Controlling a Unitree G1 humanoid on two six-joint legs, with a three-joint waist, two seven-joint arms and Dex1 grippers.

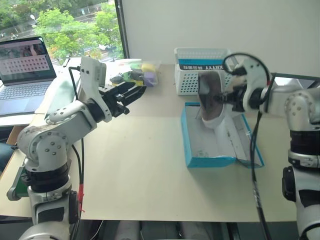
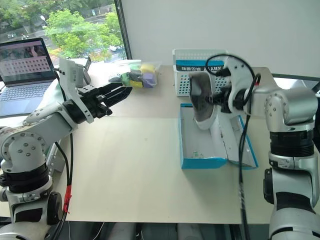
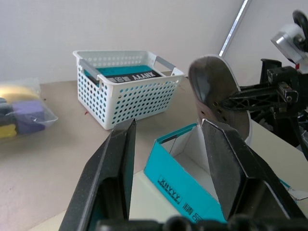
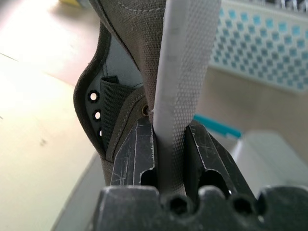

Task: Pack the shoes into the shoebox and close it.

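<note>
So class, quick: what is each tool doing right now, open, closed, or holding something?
Left tool: open, holding nothing.
Right tool: closed on a grey sneaker, held above the blue shoebox.

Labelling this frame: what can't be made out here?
- Second shoe: the held shoe and right tool block part of the box interior in the eye views.
- Basket contents: walls hide all but a printed top.
- Bag items: too small.
</note>
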